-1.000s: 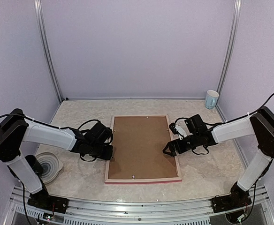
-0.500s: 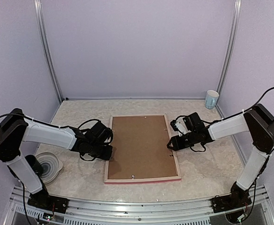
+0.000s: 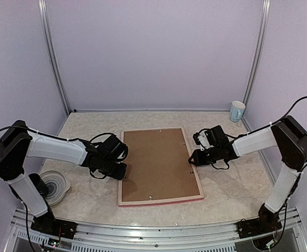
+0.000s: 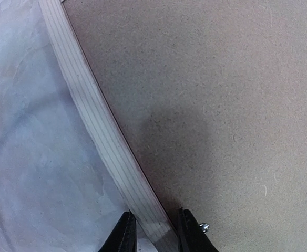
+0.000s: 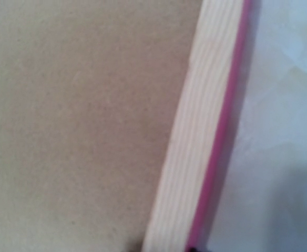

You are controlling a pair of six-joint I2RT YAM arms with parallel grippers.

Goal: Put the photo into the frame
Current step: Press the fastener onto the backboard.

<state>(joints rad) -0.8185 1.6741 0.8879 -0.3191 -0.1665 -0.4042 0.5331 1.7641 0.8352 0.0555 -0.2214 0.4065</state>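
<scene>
Frame lies face down on the counter, with the pale wood back up and the pink edge showing along its near side. A brown board sits inside the frame and fills the opening. The photo is not visible in any view, so it can't be told whether it lies under the board.

Left jaws are at the frame's left rail toward the near corner, nearly closed. Their fingers sit one on each side of the wood, not gripping the rail.

Right jaws are at the frame's right rail, about mid-length. The wrist view shows only dark slivers either side of the rail, but they most likely grip it.

Progress is unclear. With the board seated, this is either near the end or before opening. If the photo is not inside, the board must come out, the photo go in, and the board go back.
</scene>
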